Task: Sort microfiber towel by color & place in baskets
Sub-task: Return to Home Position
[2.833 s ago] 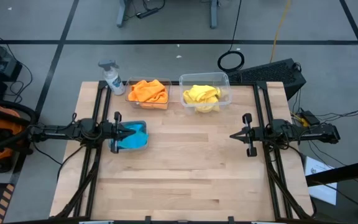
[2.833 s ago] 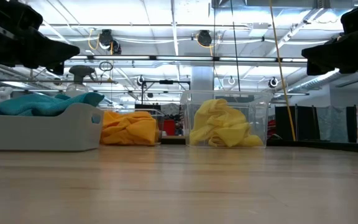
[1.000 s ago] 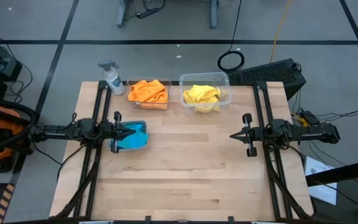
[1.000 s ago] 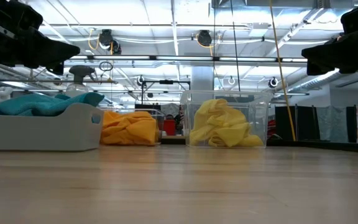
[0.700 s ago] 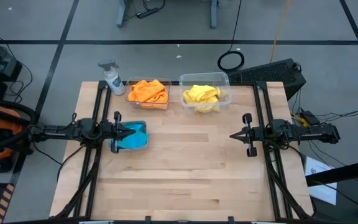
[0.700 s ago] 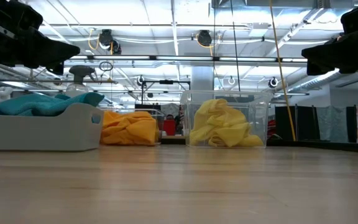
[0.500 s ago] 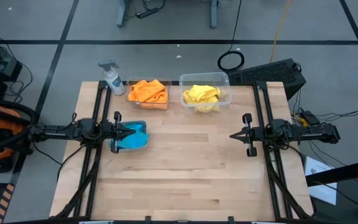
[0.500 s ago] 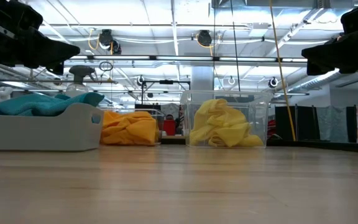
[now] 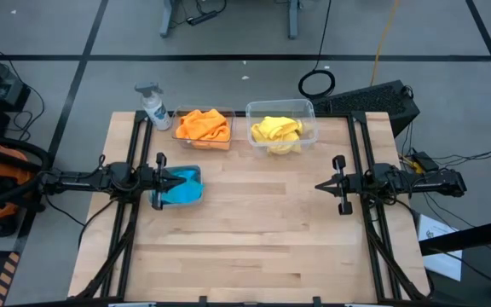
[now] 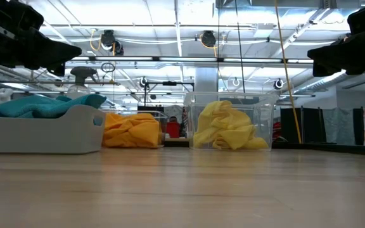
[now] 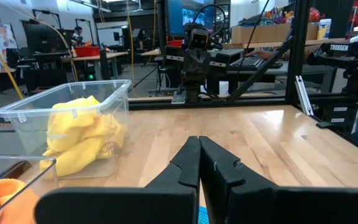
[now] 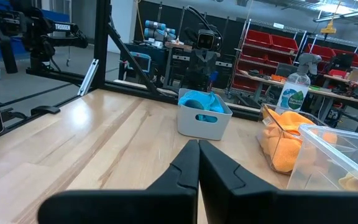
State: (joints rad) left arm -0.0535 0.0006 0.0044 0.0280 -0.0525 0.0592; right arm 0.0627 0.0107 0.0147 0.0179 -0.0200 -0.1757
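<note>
**Towels sorted by color, both claws closed and empty**

The blue towels (image 9: 187, 183) lie bunched in the gray bin (image 9: 199, 194), which sits directly under the tip of the left claw (image 9: 176, 181). That claw hangs above the bin with its fingers (image 11: 188, 163) pressed together on nothing.

Farther out from the left claw, toward the far edge of the table (image 9: 262, 239), the orange towels (image 9: 203, 125) fill the first clear basket (image 9: 201, 147). Just beside it, the yellow towels (image 9: 276, 130) are heaped in the second clear basket (image 9: 280, 104). A white spray bottle (image 9: 153, 107) stands upright at the far corner, next to the first clear basket on the side away from the yellow towels.

The right claw (image 9: 318, 186) hovers over bare wood, well apart from all three containers, and points across the table at the left claw. Its fingers (image 12: 188, 165) are pressed together and hold nothing. The second clear basket lies off to its side, toward the far edge.
</note>
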